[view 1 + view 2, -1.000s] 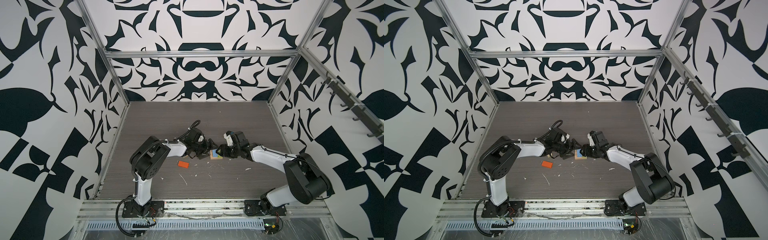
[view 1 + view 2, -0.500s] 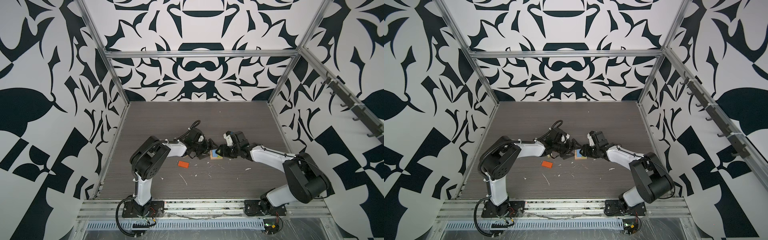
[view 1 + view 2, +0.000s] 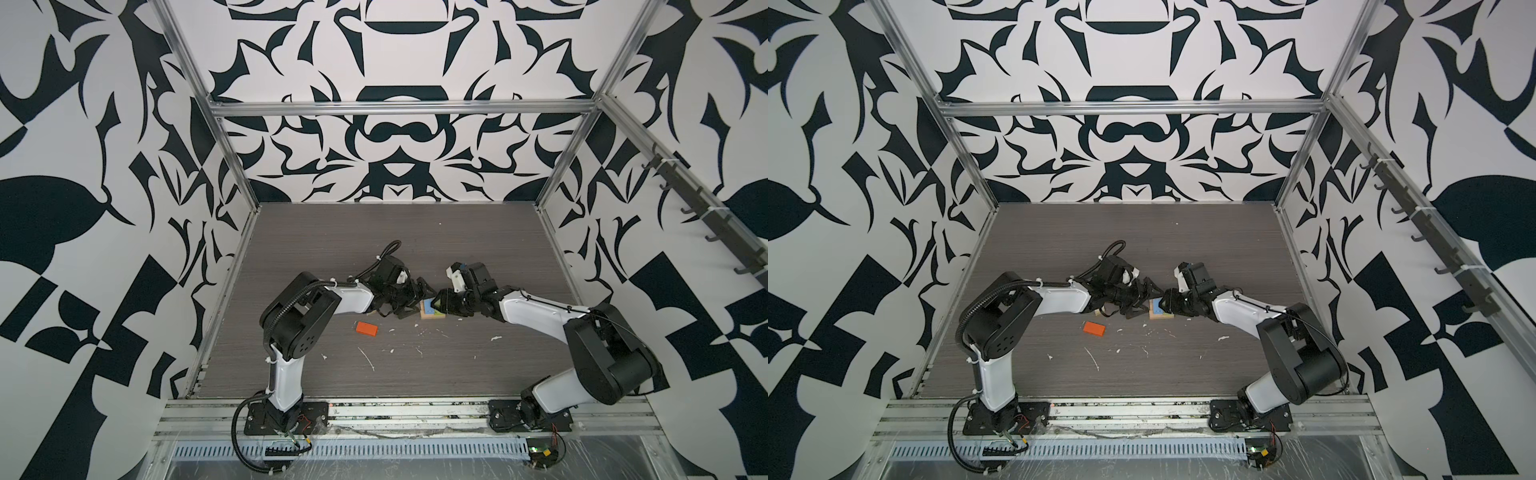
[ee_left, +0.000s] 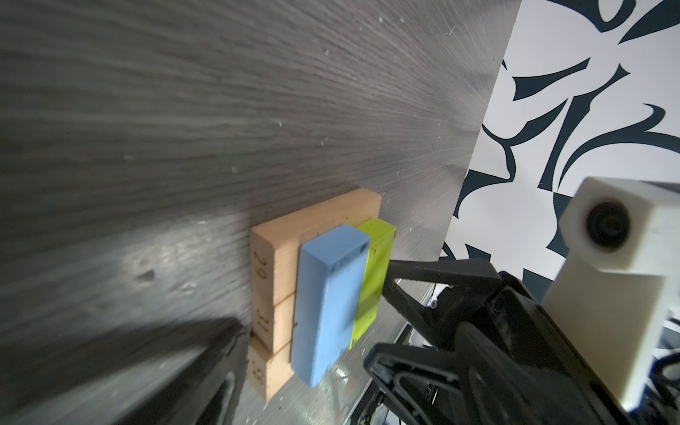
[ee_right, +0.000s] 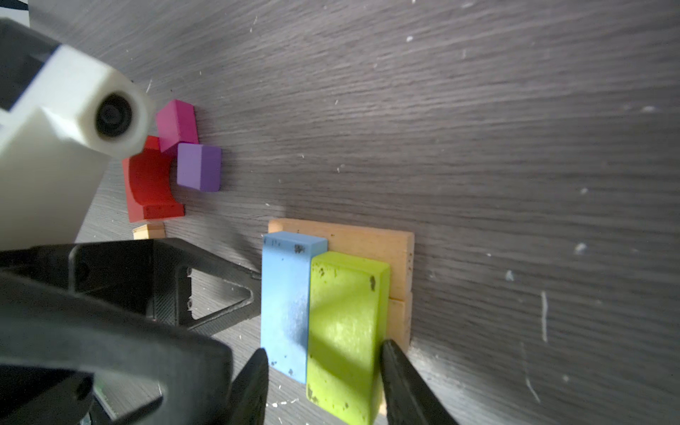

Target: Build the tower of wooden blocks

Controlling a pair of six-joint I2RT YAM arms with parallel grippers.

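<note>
Straddling one lime block (image 5: 346, 323) beside one blue block (image 5: 285, 301), right claw (image 5: 320, 364) hides whether it grips; left claw (image 3: 415, 302) gapes.

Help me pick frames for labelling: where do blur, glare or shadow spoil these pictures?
Left wrist view: the blue block goes soft at its near end, and a pale sheen lies on the table. Right wrist view: a shadow crosses the lime block, and the near foreground is blurred. Both top views: sharp, evenly lit.

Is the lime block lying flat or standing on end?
Lying flat: the lime block rests lengthwise on the tan planks, beside the blue block.
</note>
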